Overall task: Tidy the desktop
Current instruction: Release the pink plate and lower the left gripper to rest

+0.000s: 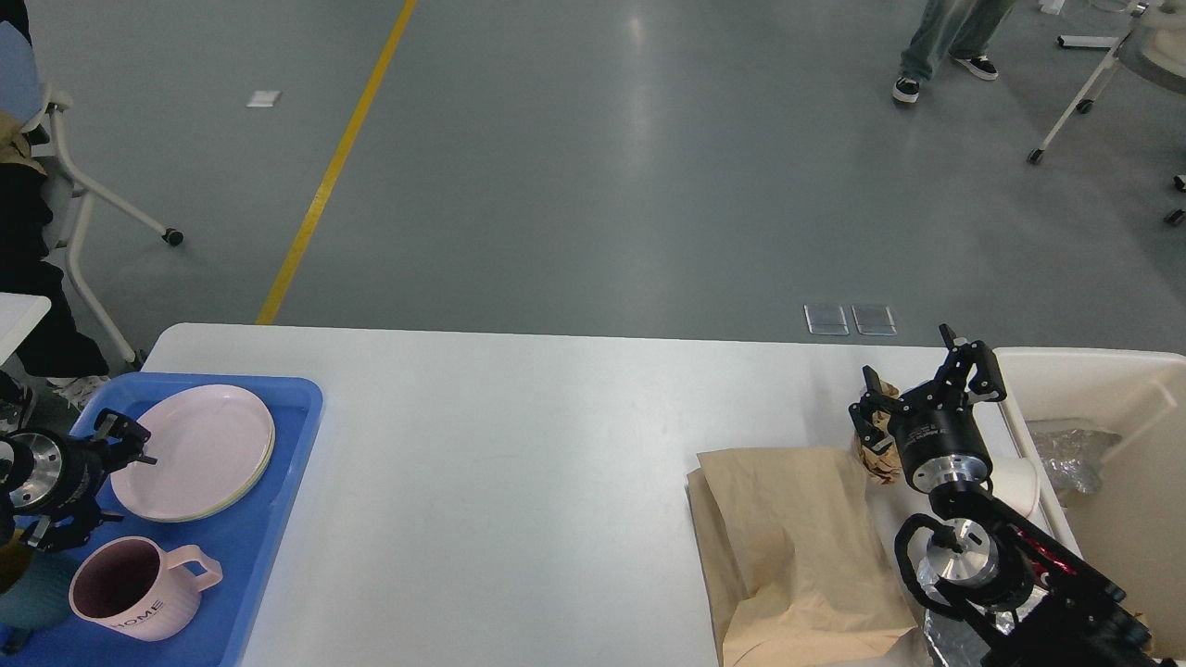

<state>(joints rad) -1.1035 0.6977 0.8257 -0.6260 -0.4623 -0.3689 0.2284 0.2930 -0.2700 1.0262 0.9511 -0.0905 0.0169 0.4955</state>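
Observation:
The white desktop [519, 445] fills the lower half of the head view. At its left end a blue tray [269, 528] holds a pink plate [199, 449] lying flat on a yellow plate [243, 500]. My left gripper [109, 482] is at the pink plate's left edge, open, with one fingertip over the rim. At the right, a flat brown paper bag [797, 537] lies on the desktop, with a crumpled brown paper wad [878, 460] behind it. My right gripper [919, 375] is open just above and beside the wad, holding nothing.
A pink mug [130, 588] and a teal mug [26, 597] stand on the tray's near end. A cream bin [1093, 366] with clear plastic wrap [1066, 454] sits past the right edge. A white cup [1017, 484] and foil [950, 639] lie near my right arm. A person's legs [945, 37] are far behind.

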